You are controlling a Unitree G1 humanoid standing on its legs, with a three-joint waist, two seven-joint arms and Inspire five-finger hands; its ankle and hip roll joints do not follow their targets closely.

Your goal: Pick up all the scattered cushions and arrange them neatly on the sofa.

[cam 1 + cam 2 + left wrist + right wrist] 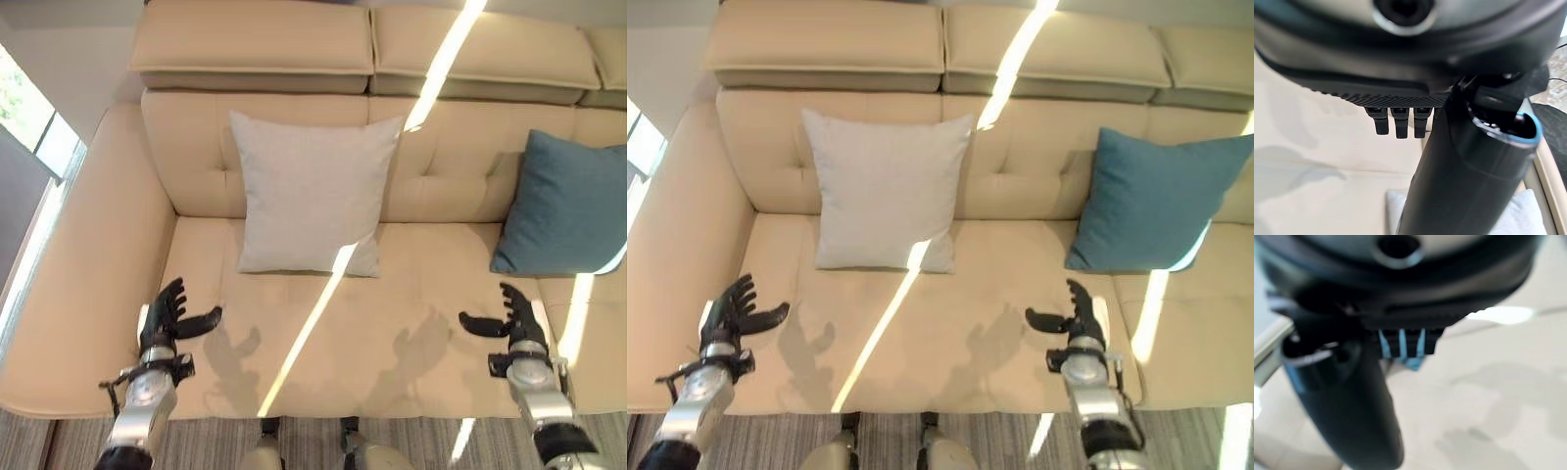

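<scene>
A light grey cushion (309, 196) stands upright against the backrest of the beige sofa (392, 333), left of its middle. A teal blue cushion (568, 206) leans on the backrest at the right. My left hand (168, 318) hovers open over the front left of the seat, fingers straight and thumb spread, holding nothing. My right hand (516, 318) hovers open over the front right of the seat, just below the teal cushion (1151, 201), also holding nothing. Both hands are apart from the cushions.
The sofa's left armrest (83, 284) bounds the seat on the left. Striped grey carpet (225, 446) lies in front of the sofa. Bright sunlight streaks cross the seat and backrest. The seat between my hands is bare.
</scene>
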